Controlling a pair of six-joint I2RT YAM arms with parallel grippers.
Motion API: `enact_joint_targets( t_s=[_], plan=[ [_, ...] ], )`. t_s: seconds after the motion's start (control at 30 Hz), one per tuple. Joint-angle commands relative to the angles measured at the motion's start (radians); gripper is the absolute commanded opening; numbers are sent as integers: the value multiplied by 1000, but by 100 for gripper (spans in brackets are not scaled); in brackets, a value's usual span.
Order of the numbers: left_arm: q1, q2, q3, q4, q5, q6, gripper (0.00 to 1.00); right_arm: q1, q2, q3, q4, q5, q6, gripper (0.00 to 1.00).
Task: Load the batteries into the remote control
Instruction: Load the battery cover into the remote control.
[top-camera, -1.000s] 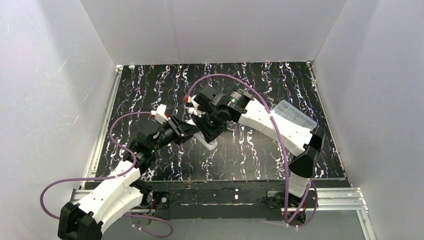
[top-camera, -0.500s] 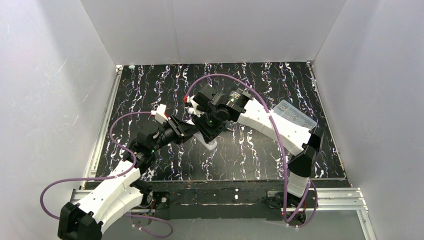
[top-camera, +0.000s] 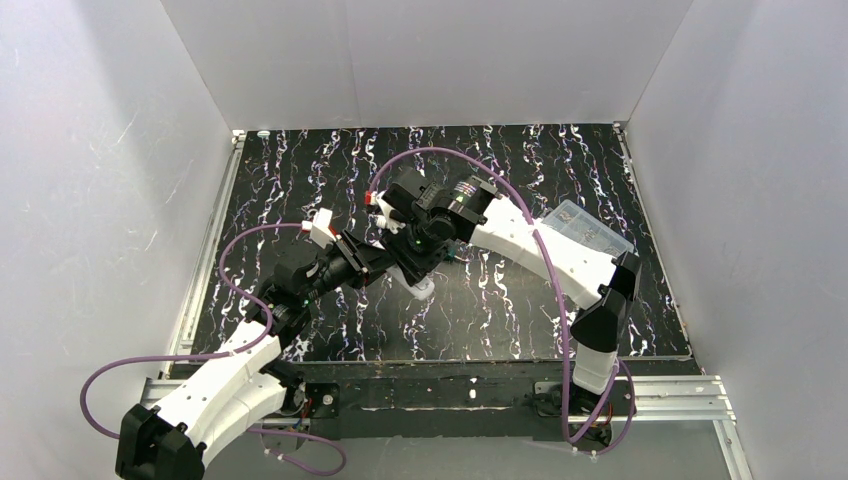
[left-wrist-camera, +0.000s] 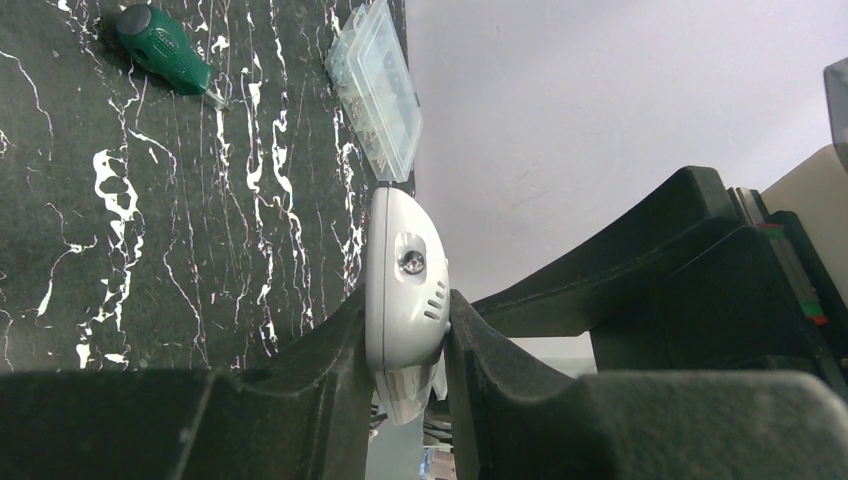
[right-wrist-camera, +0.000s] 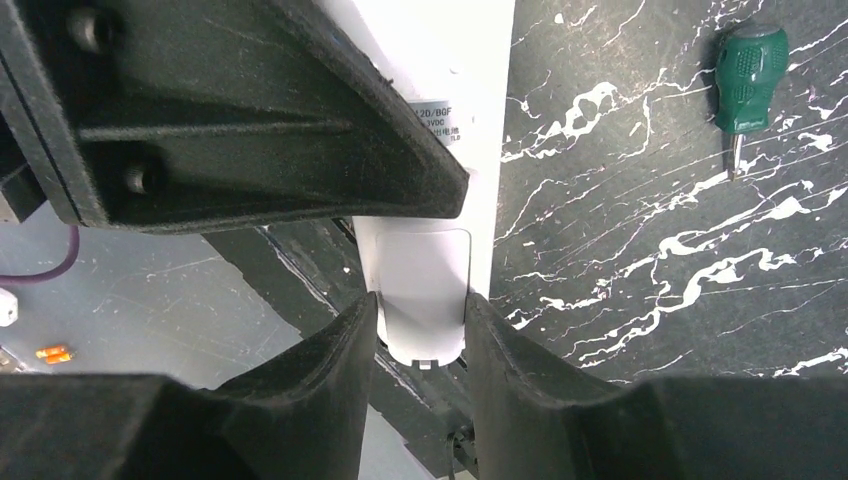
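Left wrist view settles the main fact: the left gripper (left-wrist-camera: 405, 335) is clamped on the remote control (left-wrist-camera: 402, 265), held on edge over the middle of the table (left-wrist-camera: 150, 250). The right gripper (right-wrist-camera: 420, 335) straddles the remote's lower end, its fingers (right-wrist-camera: 330, 360) lying against both sides of the back panel (right-wrist-camera: 420, 290) — whether they squeeze it or merely sit beside it, I cannot tell. No batteries show in any view; the panel looks seated over the recess, so whether cells are already inside is hidden. My judgement: the work is at the cover stage, with the loading itself unproven — whether the panel is about to come off or has just gone on, the pictures do not say. The green-handled screwdriver (left-wrist-camera: 160, 48) and the clear plastic box (left-wrist-camera: 380, 95) lie on the table, well apart from both grippers.
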Motion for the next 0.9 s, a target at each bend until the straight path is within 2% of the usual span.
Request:
enact_joint_targets(
  t_s=[0.0,0.57,0.7,0.87],
  plan=[
    [-5,-13,45,77,48,-7,0,4,9,50,40,5,-11,48],
    [-5,-22,34,75,42,-8,0,4,-40,33,94,75,1,58],
    [-5,-22,32,79,38,-8,0,2,-141,-60,206,153,53,63],
    [-6,-22,33,79,36,-7,0,-28,-319,-277,384,194,188,68]
  ],
)
